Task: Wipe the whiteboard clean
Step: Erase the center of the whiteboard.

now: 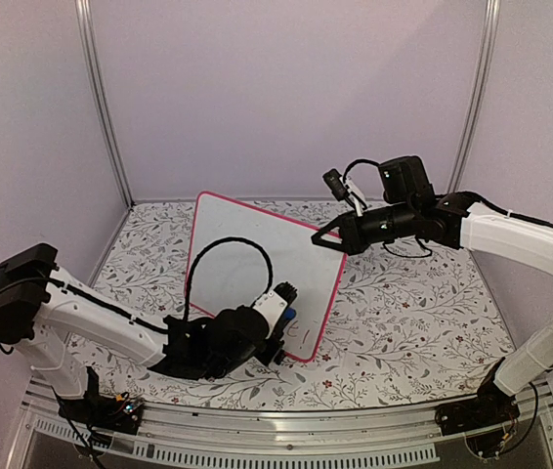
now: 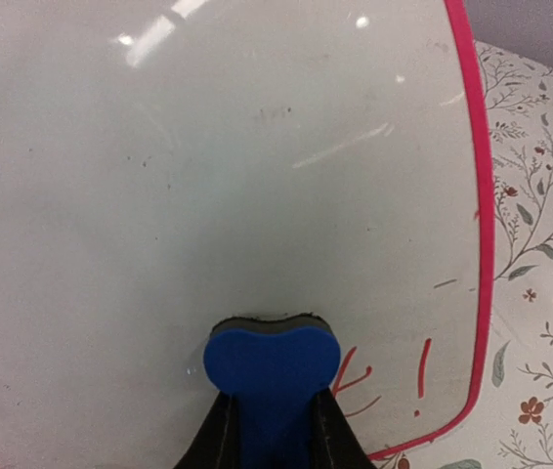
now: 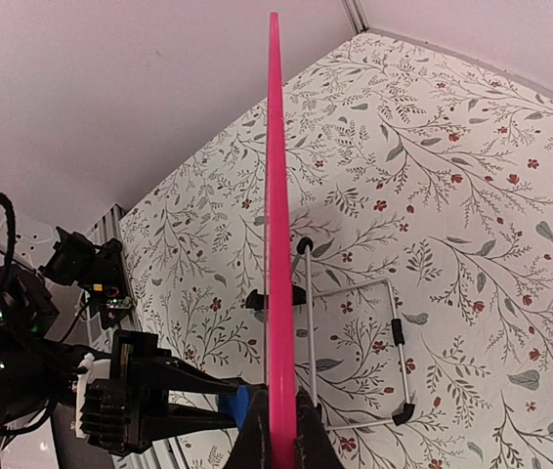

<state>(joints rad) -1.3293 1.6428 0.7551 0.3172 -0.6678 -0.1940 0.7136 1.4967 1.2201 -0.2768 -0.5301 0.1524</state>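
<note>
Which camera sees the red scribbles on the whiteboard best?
The left wrist camera. It looks straight at the whiteboard up close, so the red scribbles show clearly beside the blue eraser. The top camera shows them only as tiny faint marks. The right wrist camera sees the board edge-on, so no writing.

a robot lab test cell: plain pale walls (image 1: pixel 286 88), metal corner posts (image 1: pixel 101 98), floral-covered table (image 1: pixel 413 313), aluminium front rail (image 1: pixel 306 430)
</note>
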